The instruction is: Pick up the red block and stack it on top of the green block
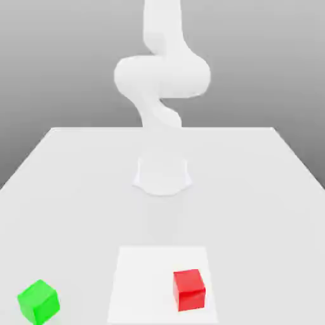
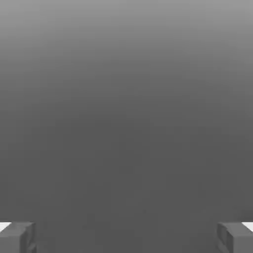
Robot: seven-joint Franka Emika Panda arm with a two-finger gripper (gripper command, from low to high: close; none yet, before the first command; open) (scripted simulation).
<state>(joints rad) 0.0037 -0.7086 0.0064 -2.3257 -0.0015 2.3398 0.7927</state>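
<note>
Two blocks, one red (image 1: 189,291), one green (image 1: 39,302), sit apart.

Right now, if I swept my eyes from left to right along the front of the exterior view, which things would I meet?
Green block → white square → red block, which rests on the square's right part.

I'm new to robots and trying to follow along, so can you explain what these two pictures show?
One picture looks at the scene from outside: a white robot arm stands on a pale table. On a white square sits a red block; a green block lies beyond that square, toward the exterior view's left. The other picture comes from a camera on the robot's hand. Its gripper has two fingers, spread wide with nothing between them, so nothing is held.
</note>
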